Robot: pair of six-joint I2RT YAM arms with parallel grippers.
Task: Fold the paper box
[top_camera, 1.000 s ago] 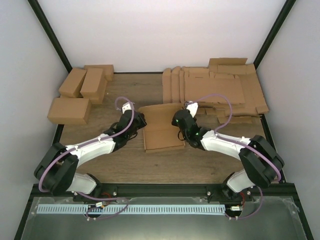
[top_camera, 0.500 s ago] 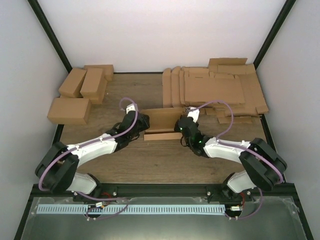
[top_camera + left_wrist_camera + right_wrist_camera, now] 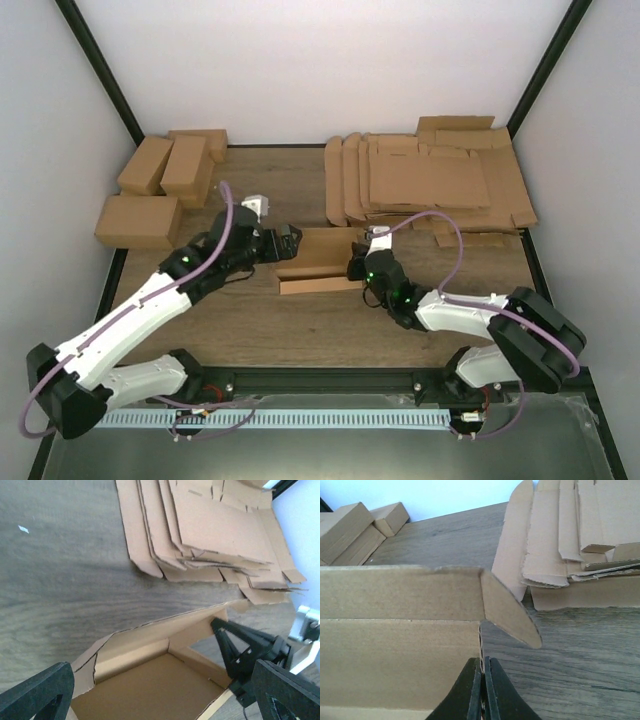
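Dark wood-grain desk (image 3: 300, 325), white walls (image 3: 330, 70), black corner posts (image 3: 100, 75). Paper box (image 3: 318, 262) half-formed at desk centre. Left claw (image 3: 288, 244) spread wide at box's left end, holding nothing. Right claw (image 3: 482, 680) pinched shut on box's right wall.

box (image 3: 150, 680): near part cut off by the left wrist view's bottom edge; left end runs out of the right wrist view.
left fingers (image 3: 35, 692): cut off at the bottom corners; contact with box cannot be told.
right gripper (image 3: 482, 679): fingers cut off below.
blanks (image 3: 215, 525): far side cut off at top.
cartons (image 3: 350, 527): cut by left edge.
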